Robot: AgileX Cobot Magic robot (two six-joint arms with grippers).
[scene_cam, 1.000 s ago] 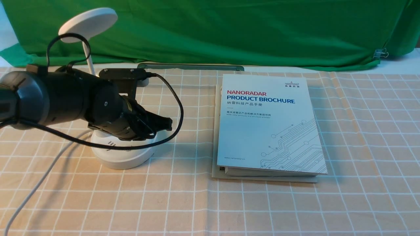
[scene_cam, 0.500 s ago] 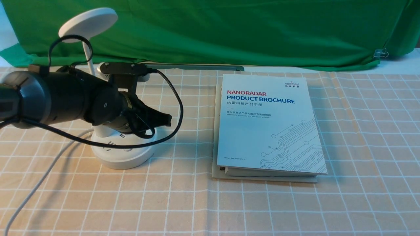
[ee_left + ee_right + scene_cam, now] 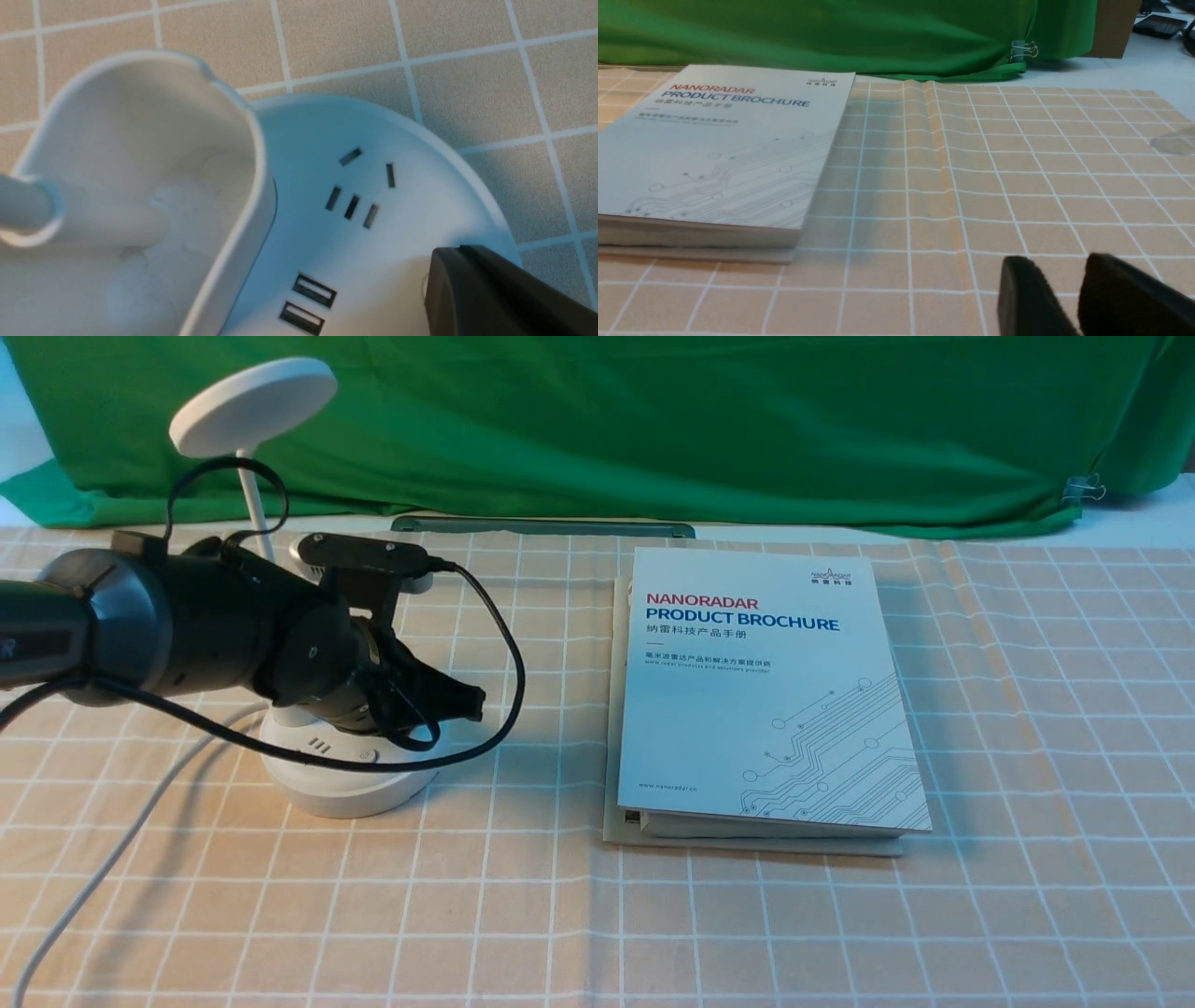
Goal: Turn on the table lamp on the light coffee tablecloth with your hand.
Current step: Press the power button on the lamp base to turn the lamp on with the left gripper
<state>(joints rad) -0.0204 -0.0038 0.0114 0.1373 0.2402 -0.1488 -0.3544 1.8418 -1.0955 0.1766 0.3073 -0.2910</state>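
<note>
The white table lamp stands at the left on the light coffee tablecloth (image 3: 560, 915): disc head (image 3: 252, 394), thin neck (image 3: 250, 499), round base (image 3: 341, 784), white cord (image 3: 103, 868). The head shows no glow. My left gripper (image 3: 474, 695) is shut and empty, its tip just above the base's right part. The left wrist view shows the pen-holder cup (image 3: 140, 163), the base (image 3: 420, 210) with socket slots (image 3: 355, 200), and my gripper (image 3: 444, 266) over a faint round outline. My right gripper (image 3: 1057, 275) is slightly open, empty, low over the cloth; it is out of the front view.
A stack of white product brochures (image 3: 756, 681) lies in the middle of the cloth, right of the lamp; it also shows in the right wrist view (image 3: 719, 144). A green backdrop cloth (image 3: 653, 429) hangs behind. A grey strip (image 3: 541, 525) lies at the cloth's far edge.
My left arm has shifted slightly right and its wrist has come down a little. The lamp head has moved a touch. The right arm's view has no earlier frame.
</note>
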